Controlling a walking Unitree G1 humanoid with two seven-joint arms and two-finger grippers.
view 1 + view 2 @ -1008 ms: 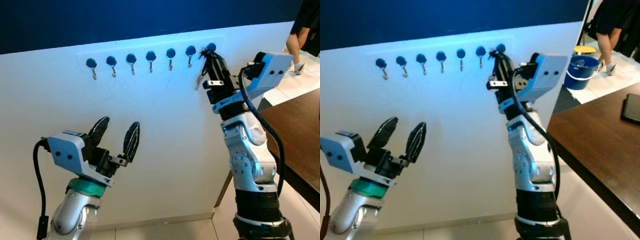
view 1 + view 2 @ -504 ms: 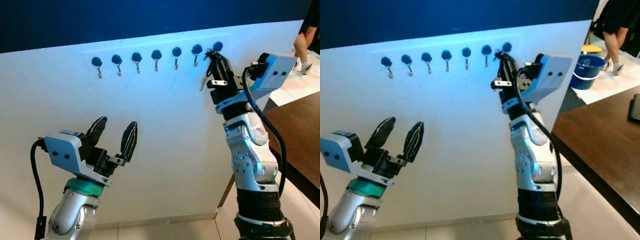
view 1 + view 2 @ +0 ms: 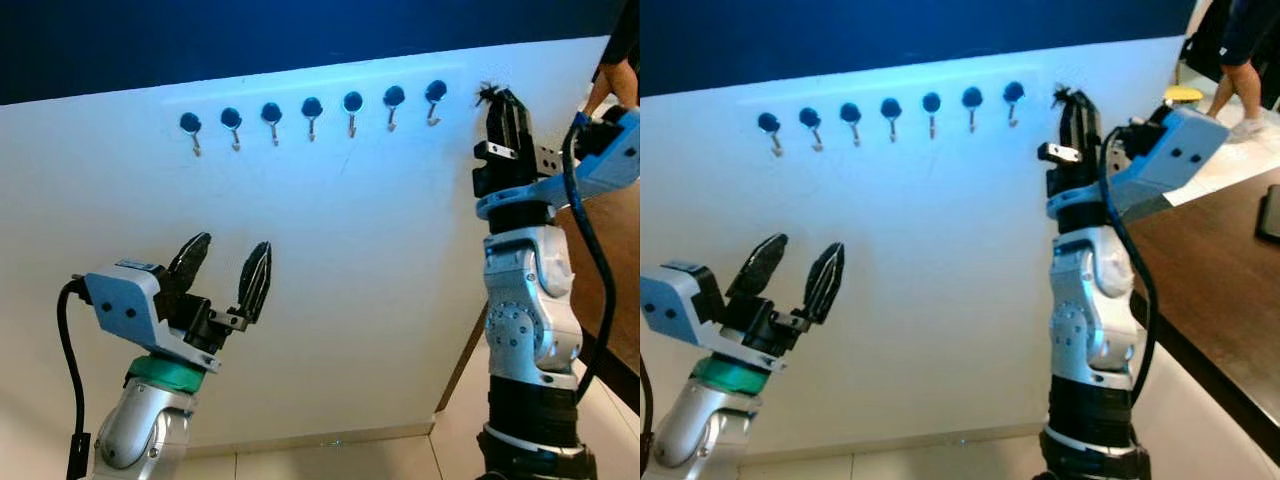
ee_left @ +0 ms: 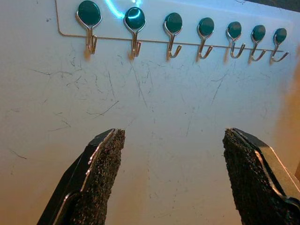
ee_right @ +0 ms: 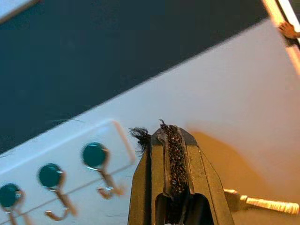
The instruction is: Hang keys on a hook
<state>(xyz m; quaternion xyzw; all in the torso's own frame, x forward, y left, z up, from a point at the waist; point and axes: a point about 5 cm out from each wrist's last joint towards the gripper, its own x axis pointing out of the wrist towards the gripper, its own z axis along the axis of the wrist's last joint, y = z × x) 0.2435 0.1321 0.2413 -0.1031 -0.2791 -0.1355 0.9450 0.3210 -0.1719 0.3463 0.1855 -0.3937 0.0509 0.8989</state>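
Not yet hung: right gripper [image 3: 502,100] clenching keys [image 5: 260,203] beside end hook [image 3: 433,97]; left gripper [image 3: 222,275] idling, fingers spread.

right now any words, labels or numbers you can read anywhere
None can be read. The hook rack, white wall and right gripper all look plain, and the label on the left gripper is too small to read.
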